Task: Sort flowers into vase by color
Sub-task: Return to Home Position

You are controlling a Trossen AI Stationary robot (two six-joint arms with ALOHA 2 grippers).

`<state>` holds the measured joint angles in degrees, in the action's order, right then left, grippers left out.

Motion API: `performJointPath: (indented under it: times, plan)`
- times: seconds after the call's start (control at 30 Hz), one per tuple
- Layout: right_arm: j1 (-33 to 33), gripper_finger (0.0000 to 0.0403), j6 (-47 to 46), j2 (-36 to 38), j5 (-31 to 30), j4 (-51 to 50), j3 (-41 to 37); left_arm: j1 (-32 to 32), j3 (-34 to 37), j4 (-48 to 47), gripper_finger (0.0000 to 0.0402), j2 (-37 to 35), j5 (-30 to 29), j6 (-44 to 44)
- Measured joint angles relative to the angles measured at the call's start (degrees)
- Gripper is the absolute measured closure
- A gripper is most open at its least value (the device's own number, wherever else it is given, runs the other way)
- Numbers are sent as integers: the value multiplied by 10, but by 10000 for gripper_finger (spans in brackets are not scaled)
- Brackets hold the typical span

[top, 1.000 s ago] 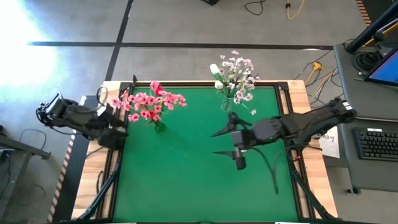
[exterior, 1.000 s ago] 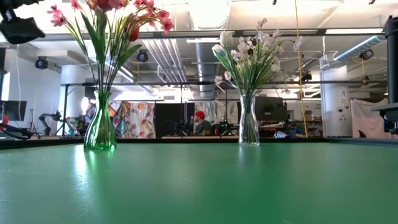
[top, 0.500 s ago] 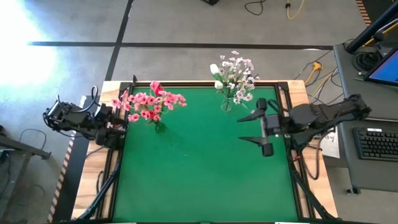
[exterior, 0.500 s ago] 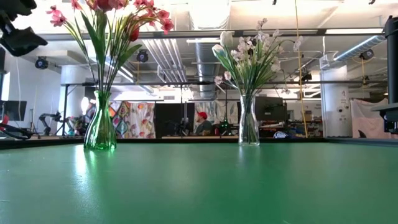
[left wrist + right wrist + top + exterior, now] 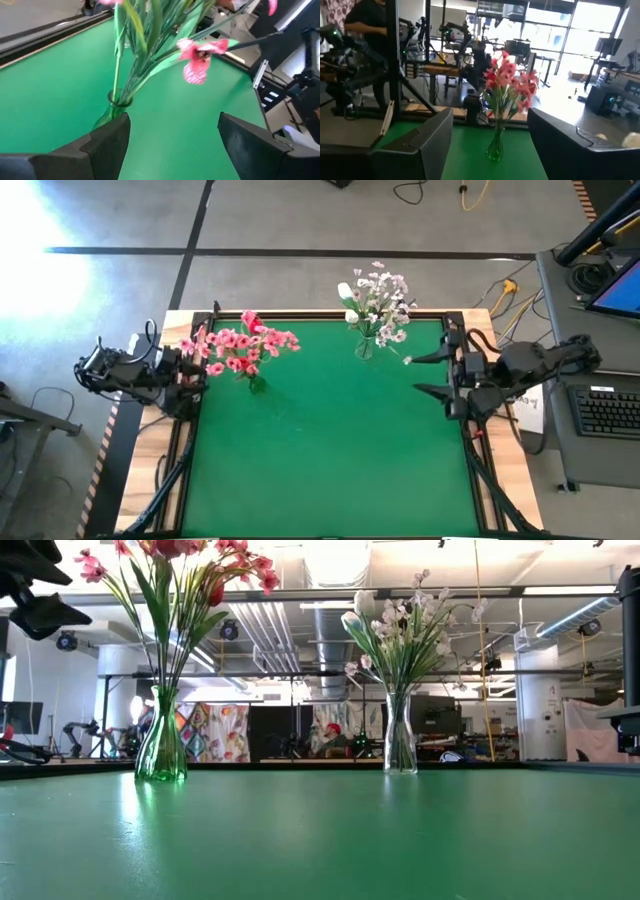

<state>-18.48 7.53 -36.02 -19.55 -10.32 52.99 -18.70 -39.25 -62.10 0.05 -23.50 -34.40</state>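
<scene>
High view: pink flowers (image 5: 240,345) upper left, white flowers (image 5: 375,305) upper centre; right gripper (image 5: 417,375) at the right edge, spread wide, empty.

Low view: green vase (image 5: 161,745) and clear vase (image 5: 399,745) stand upright.

Left wrist view: left gripper (image 5: 172,145) gapes, empty (sorting looks finished).

Next, I judge, only tucking both arms home.

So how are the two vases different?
The green vase is green glass; the clear vase has no colour. The green vase holds pink and red flowers; the clear vase holds white flowers. Both stand upright on the table, near its far edge.
</scene>
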Motion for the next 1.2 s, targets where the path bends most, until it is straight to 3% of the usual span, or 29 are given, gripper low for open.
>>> performJointPath:
  times: [0.27,0.43,0.93,1.2]
  plan:
    - [0,158,-5,101,0,53,-98,0,0,11,124,0,0,8]
    - [0,160,-21,150,0,89,-159,0,7,22,137,0,-50,-14]
    - [0,161,-5,357,0,120,-290,0,20,26,177,0,-55,-13]
    - [0,161,11,348,-2,200,-362,0,39,47,189,3,-55,-19]
